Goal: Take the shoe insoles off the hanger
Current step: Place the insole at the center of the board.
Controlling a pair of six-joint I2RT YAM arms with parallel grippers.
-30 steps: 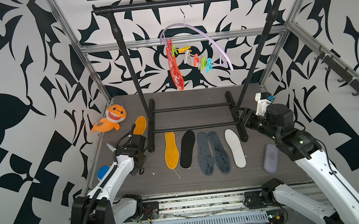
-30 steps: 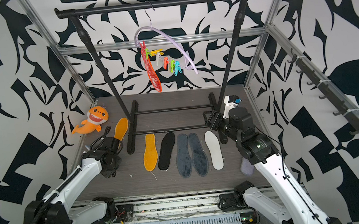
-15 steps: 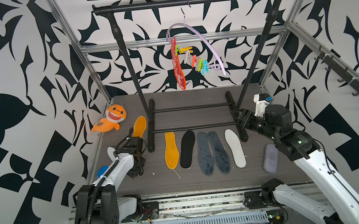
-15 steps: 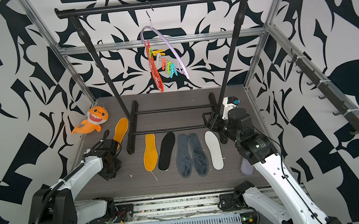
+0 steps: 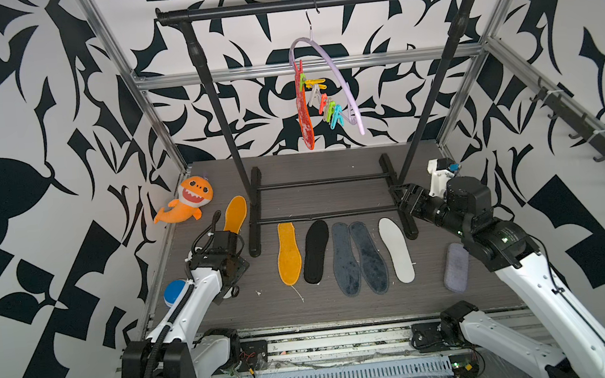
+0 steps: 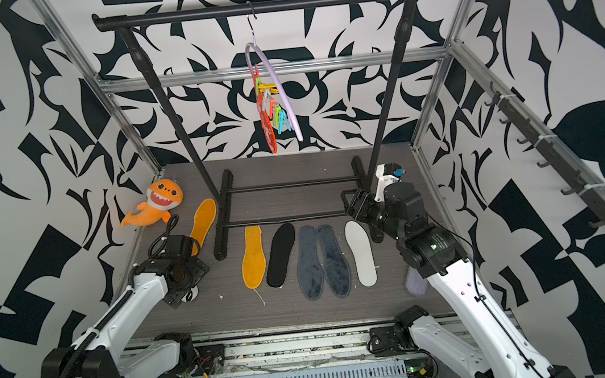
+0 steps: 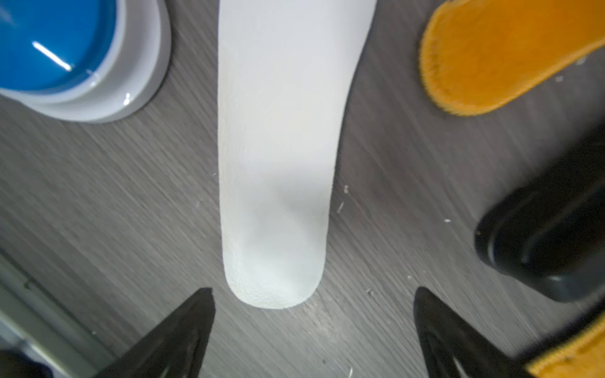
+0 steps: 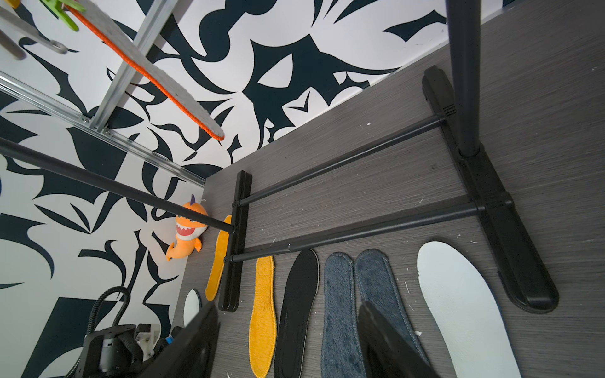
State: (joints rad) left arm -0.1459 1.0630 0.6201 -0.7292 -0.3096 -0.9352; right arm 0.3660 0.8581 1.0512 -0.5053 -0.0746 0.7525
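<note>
Left wrist view: white insole (image 7: 275, 157) flat on the tabletop (image 7: 98, 203), its end just ahead of the open left pincer (image 7: 314, 292); right pincer (image 8: 288, 314) open, empty.

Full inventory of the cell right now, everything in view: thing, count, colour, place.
rail: 1, black, back of table
hanger: 1, lilac, hooked on rail
pegs: one row, multicoloured, on hanger
grey insole: 1, grey with orange rim, pegged to hanger
orange insoles: 2, orange, on table, either side of rail's left foot
black insole: 1, black, in table row
grey-blue insoles: 2, dark grey-blue, side by side in row
white insoles: 2, white, row's right end; below left gripper
pad: 1, lilac-grey, table, by right arm
shark: 1, orange, left wall
button: 1, blue, table's left edge
table: 1, grey wood
left gripper: open, over white insole's end
right gripper: open, empty, near rail's right foot
</note>
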